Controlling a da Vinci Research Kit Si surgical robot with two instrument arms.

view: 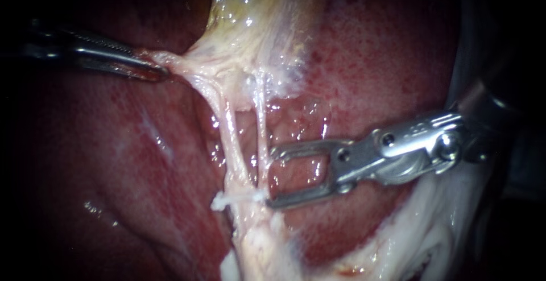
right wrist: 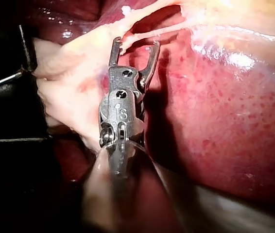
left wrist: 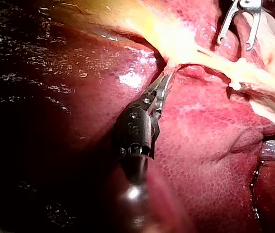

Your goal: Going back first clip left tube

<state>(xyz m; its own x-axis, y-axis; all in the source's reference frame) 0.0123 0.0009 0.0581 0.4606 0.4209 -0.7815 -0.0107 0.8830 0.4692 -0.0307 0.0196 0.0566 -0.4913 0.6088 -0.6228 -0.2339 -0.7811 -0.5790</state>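
Two pale tubes run down from the gallbladder (view: 244,19): the left tube (view: 230,139) and the thinner right tube (view: 261,139). I see a white clip across the lower part of the left tube. My left instrument (view: 153,69) is shut on the pale tissue at the gallbladder's lower edge and holds it stretched to the left; the left wrist view shows the same grip (left wrist: 167,74). My right instrument (view: 271,177) comes in from the right with its jaws open and empty, their tips just right of the right tube. In the right wrist view these jaws (right wrist: 135,43) stand open just short of the tubes (right wrist: 145,33).
Red liver (view: 369,59) lies behind and around the tubes. White fatty tissue (view: 432,230) lies under the right instrument's shaft. The tubes join a pale stalk (view: 250,230) at the bottom. The right instrument's open jaws (left wrist: 234,43) also show in the left wrist view.
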